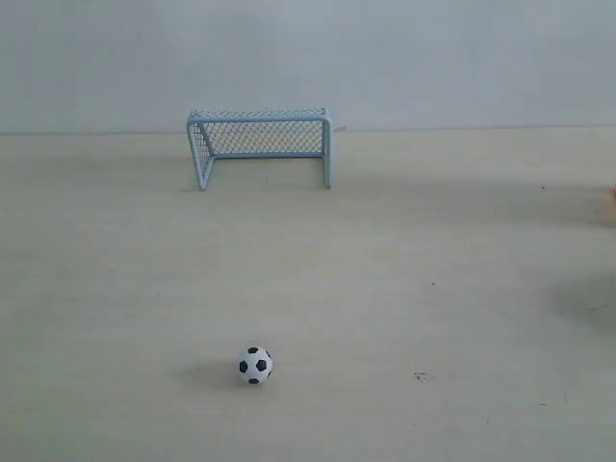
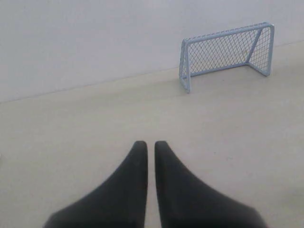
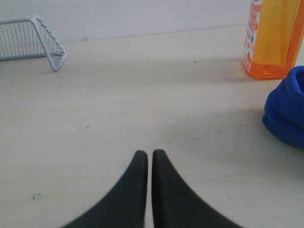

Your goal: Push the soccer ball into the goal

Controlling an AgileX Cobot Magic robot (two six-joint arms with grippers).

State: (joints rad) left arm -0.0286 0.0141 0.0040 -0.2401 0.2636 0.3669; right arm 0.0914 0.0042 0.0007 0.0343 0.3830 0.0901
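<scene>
The soccer ball (image 1: 255,365), small and white with black patches, rests on the pale table near the front in the exterior view. The pale blue-grey goal (image 1: 262,142) stands far behind it against the wall, mouth facing the ball. The goal (image 2: 227,53) also shows in the left wrist view, and one corner of the goal (image 3: 32,39) in the right wrist view. My left gripper (image 2: 150,145) is shut with nothing in it. My right gripper (image 3: 149,154) is shut and empty too. Neither gripper appears in the exterior view, and the ball is out of both wrist views.
An orange bottle (image 3: 272,37) and a blue rounded object (image 3: 287,108) stand on the table in the right wrist view. A sliver of orange (image 1: 611,204) shows at the right edge of the exterior view. A grey wall (image 1: 308,58) closes off the back.
</scene>
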